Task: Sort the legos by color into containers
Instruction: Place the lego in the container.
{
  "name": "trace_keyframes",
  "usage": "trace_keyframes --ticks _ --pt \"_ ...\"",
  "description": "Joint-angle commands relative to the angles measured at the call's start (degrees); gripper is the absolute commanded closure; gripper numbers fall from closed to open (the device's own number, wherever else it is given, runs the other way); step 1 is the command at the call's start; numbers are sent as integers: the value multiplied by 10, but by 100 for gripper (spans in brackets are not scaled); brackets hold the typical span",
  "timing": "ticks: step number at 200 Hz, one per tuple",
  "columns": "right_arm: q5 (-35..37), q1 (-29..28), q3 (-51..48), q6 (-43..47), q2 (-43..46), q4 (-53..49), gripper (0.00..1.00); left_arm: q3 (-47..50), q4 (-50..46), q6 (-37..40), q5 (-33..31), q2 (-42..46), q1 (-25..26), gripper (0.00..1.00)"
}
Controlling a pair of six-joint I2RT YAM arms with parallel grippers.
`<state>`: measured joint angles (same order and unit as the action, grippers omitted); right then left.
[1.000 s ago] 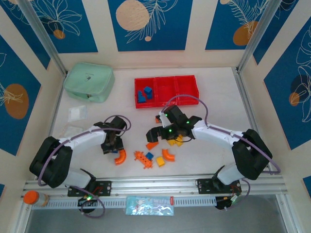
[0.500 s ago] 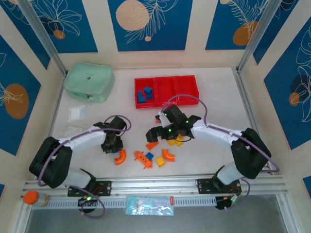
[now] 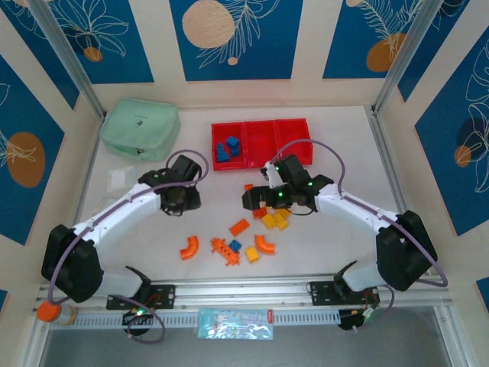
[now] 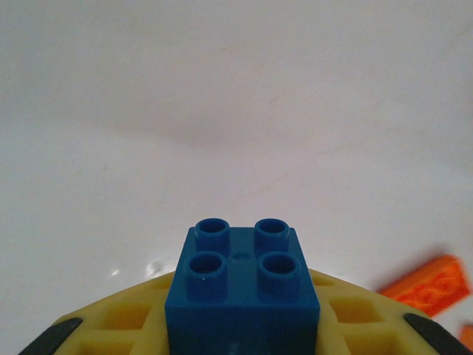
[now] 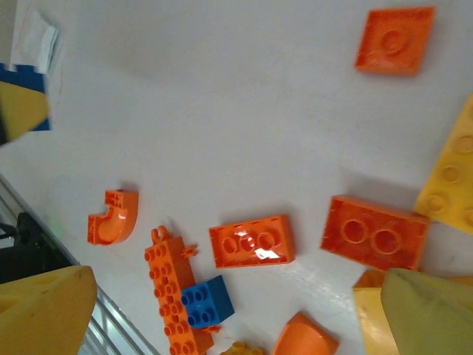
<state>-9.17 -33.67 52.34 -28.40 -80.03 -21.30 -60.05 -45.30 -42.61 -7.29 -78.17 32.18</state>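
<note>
Left gripper is being kept pressed together on a blue brick; the brick is being pinched between the yellow pads, studs up, lifted off the table. It is being held near the left of the loose pile, well apart from the red tray.

Right gripper is being held spread wide, nothing between its fingers, over the far side of the pile. Under it are being seen two orange bricks, an orange flat square, a yellow brick, an orange arch, a long toothed orange piece and a small blue block touching it. All are lying on the table between the arms.

Tray is sitting at the far middle of the table; blue pieces are lying in its left compartment. Green pouch is lying far left.
</note>
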Motion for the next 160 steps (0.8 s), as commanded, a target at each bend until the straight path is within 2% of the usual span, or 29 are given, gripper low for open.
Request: trace_keyframes --ticks 1,52,121,160 --pt "-3 23 19 20 15 -25 1 -78 -7 34 6 -40 7 74" --pt "-1 78 35 16 6 -23 1 -277 12 95 -12 -196 12 74" --pt "-9 135 34 8 14 -9 1 -585 -25 149 -60 -452 -9 73" --pt "-10 145 27 13 24 -6 1 -664 -2 147 -72 -530 -27 71"
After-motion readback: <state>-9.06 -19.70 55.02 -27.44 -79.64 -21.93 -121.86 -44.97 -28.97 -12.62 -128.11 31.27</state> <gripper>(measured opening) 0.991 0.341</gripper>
